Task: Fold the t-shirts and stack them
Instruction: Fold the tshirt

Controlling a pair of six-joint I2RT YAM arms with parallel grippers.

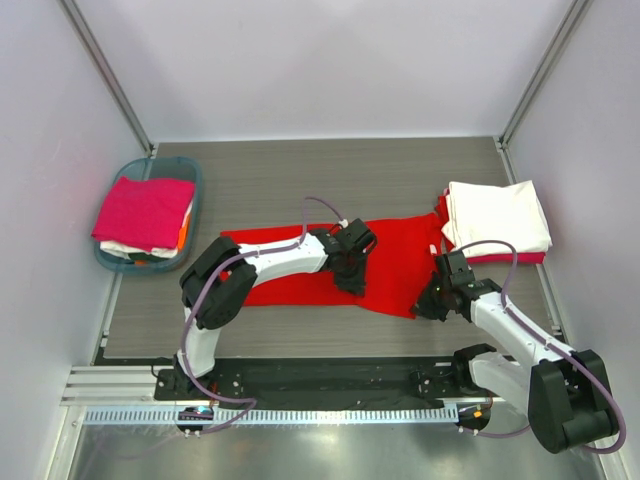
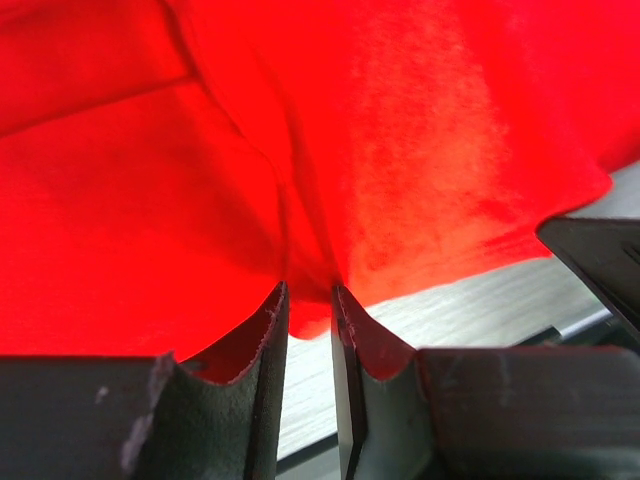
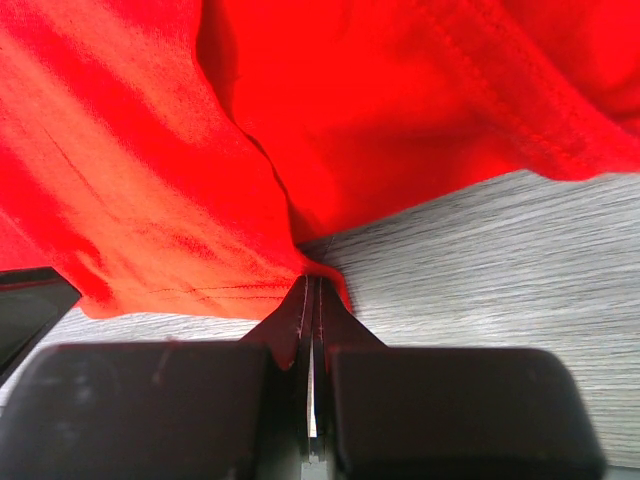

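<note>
Red t-shirt flat mid-table, both grippers at it.

Grey table (image 1: 300,175): red t-shirt (image 1: 390,265) spread across its middle, long side left to right. Far right corner: folded white t-shirt (image 1: 497,215) stacked on red cloth. Far left: teal basket (image 1: 112,262), magenta t-shirt (image 1: 145,210) uppermost inside. Left gripper (image 2: 310,295) down at the red t-shirt's near edge, about midway along, jaws slightly parted, a fold of cloth between the tips; grip not confirmable. Right gripper (image 3: 312,285) at the shirt's near right edge, jaws closed, pinching the hem just above the table.
</note>
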